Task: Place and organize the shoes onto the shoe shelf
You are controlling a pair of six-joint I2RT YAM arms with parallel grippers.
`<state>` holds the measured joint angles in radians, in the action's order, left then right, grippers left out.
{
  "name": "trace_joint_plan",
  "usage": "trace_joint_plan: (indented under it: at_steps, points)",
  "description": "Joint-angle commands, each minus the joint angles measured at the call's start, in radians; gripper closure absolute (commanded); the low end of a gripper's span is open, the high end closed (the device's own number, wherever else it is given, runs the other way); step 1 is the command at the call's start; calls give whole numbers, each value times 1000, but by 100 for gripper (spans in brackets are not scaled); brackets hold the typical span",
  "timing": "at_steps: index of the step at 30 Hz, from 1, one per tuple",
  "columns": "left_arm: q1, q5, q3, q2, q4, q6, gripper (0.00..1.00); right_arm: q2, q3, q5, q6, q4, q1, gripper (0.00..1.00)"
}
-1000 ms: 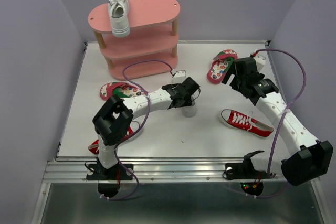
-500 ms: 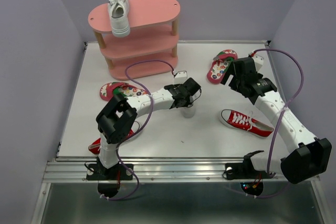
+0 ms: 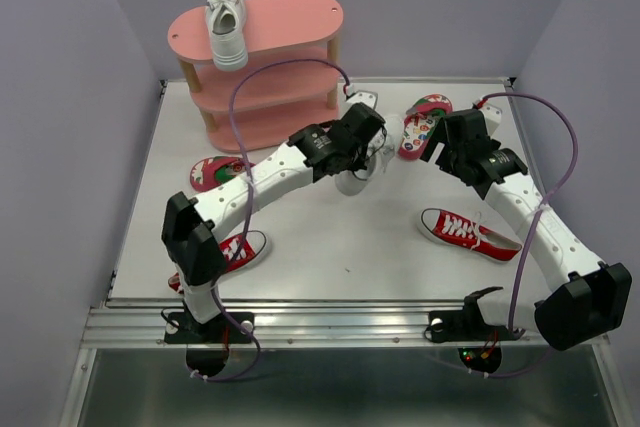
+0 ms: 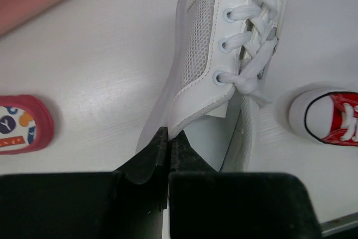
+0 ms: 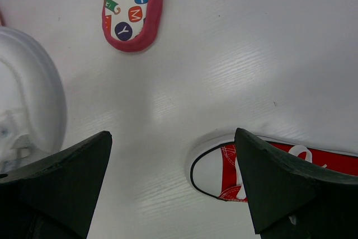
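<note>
The left gripper (image 4: 169,141) has the white lace-up sneaker (image 4: 210,65) pinched by its collar edge. The right gripper (image 5: 172,138) hangs over the white table (image 5: 240,54), fingers spread wide.

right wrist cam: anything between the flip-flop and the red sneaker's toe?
No. In the right wrist view only bare table lies between flip-flop and red sneaker; the white sneaker sits off at the left edge.

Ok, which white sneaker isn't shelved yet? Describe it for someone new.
Start at the pink shelf at the table's far left. Just right of it, the left gripper pinches a white lace-up sneaker by its side. Its twin sits on the shelf's top board; every other loose shoe is red.
</note>
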<state>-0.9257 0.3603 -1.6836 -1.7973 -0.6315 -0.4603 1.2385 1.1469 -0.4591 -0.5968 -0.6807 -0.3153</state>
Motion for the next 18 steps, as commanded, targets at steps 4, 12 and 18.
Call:
trace_joint_plan:
  at_steps: [4, 12, 18]
  points:
    - [31, 22, -342, 121, -79, 189, 100, -25, 2, -23, 5, 21, 1, 4]
    - [137, -9, -647, 86, -68, 232, 100, -45, -12, -35, -11, 23, 1, 4]
    - [228, -38, -739, 84, 4, 216, 100, -51, -18, -33, -14, 21, 1, 4]
